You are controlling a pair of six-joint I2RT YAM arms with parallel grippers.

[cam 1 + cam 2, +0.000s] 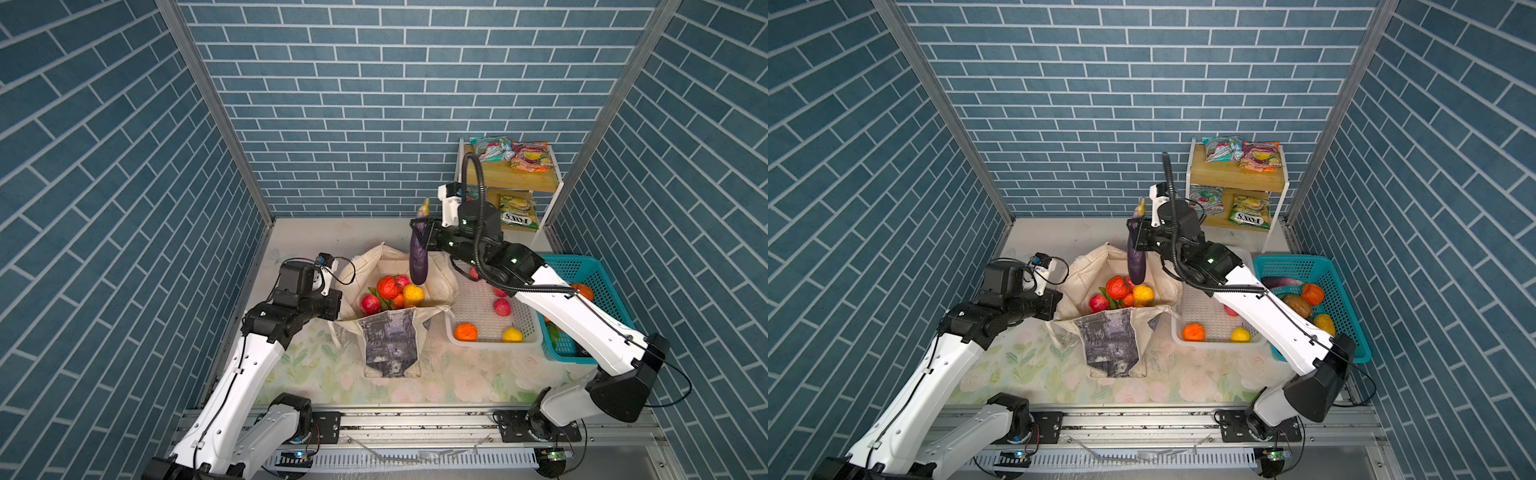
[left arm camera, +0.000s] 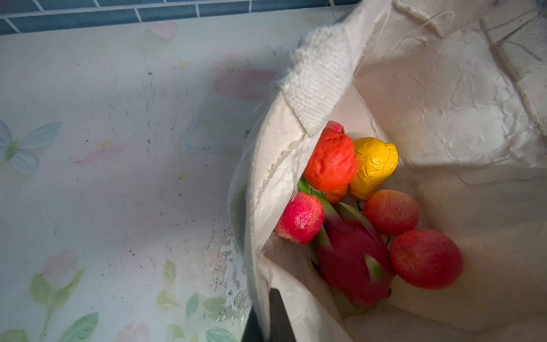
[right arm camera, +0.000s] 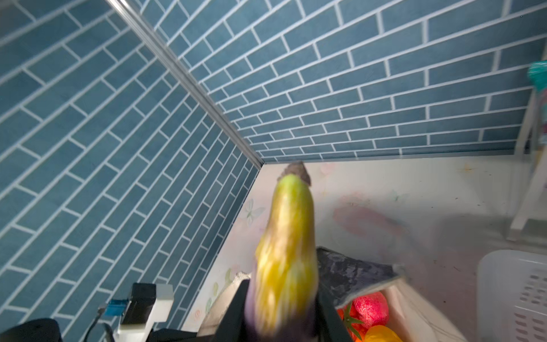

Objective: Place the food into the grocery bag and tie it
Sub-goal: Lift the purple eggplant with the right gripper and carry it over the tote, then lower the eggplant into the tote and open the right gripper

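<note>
Blue brick-patterned walls (image 1: 332, 104) are set close round the floral counter (image 1: 311, 374). At centre the cream canvas grocery bag (image 1: 390, 345) is held open, its 9 o'clock rim pinched in the closed left tool (image 2: 268, 319). Toy fruits (image 1: 392, 291) are already bagged. A purple eggplant (image 1: 417, 262) is clamped upright in the right tool (image 1: 423, 235) above the mouth's 1 o'clock edge. Leftover fruits (image 1: 465, 331) in the white perforated basket (image 1: 494, 343) and teal basket (image 1: 598, 270) at 3 o'clock, shelved snack packets (image 1: 515, 153) and tying are judged outstanding. Free room is found overhead and on the counter left of and in front of the bag.
</note>
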